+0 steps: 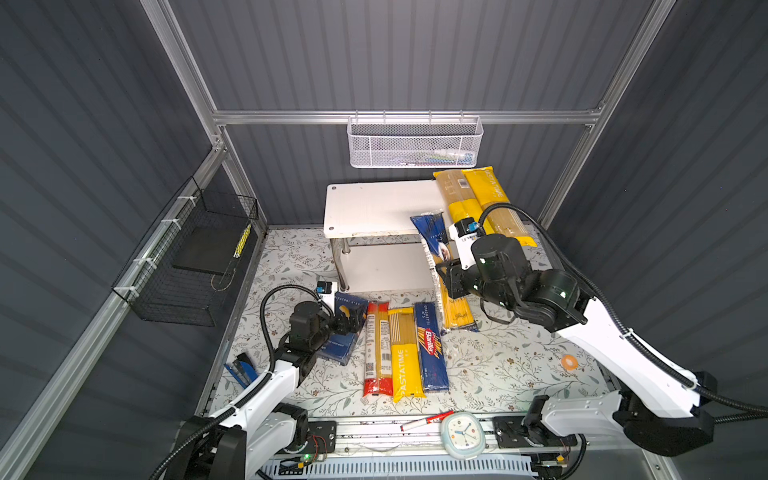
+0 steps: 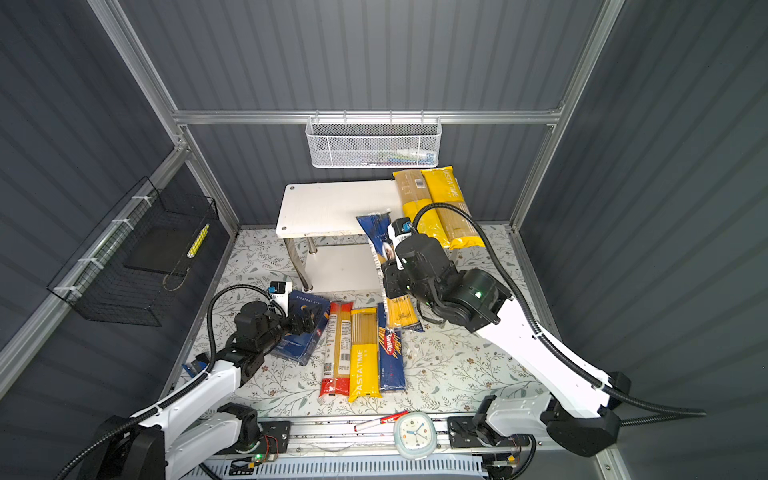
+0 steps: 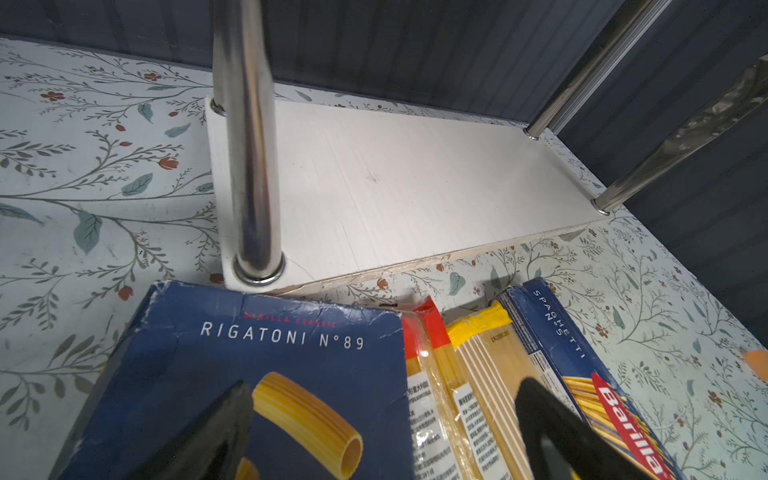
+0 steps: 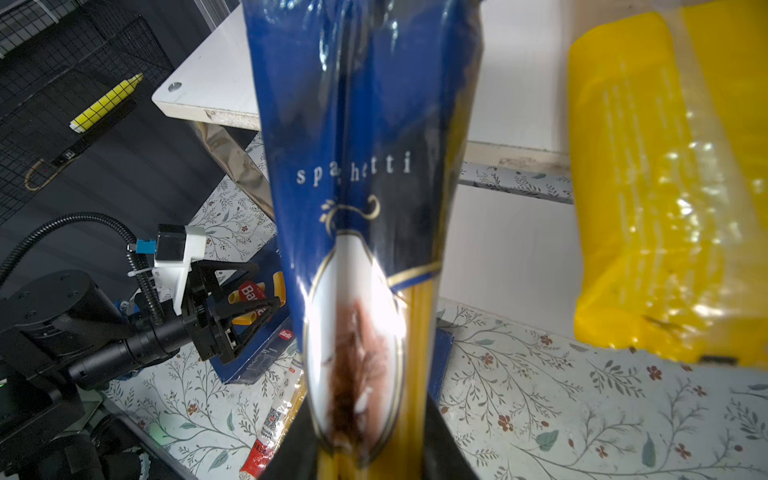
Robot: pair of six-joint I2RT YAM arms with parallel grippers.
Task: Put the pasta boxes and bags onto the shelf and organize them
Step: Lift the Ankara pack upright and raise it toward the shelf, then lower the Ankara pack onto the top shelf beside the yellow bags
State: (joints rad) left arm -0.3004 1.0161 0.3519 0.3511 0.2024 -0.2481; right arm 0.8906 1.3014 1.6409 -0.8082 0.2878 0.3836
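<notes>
- Now clamping shut with the right jaws on the blue bag (image 4: 365,166) reading "spaghetti", tilting up before the top board of the shelf (image 1: 374,208).
- Holding the left jaws wide over the "RIGATONI N°89" box (image 3: 249,345) on the desk (image 1: 498,365).
- Lying alongside: red-ended bag (image 1: 376,345), "PASTATIME" bag (image 1: 405,357), "Barilla SPAGHETTI" box (image 1: 432,349).

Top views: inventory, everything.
shelf: 1, white, back centre
PASTATIME bags: 3, yellow, two on shelf, one on table
spaghetti bag: 1, blue-yellow, in right gripper
red-ended bag: 1, clear, table
spaghetti box: 1, blue, table
rigatoni box: 1, blue, table
mesh basket: 1, white, back rail
wire basket: 1, black, left wall
clock: 1, white, front rail
marker: 1, red, front rail
left gripper: open, at rigatoni box
right gripper: shut on spaghetti bag
</notes>
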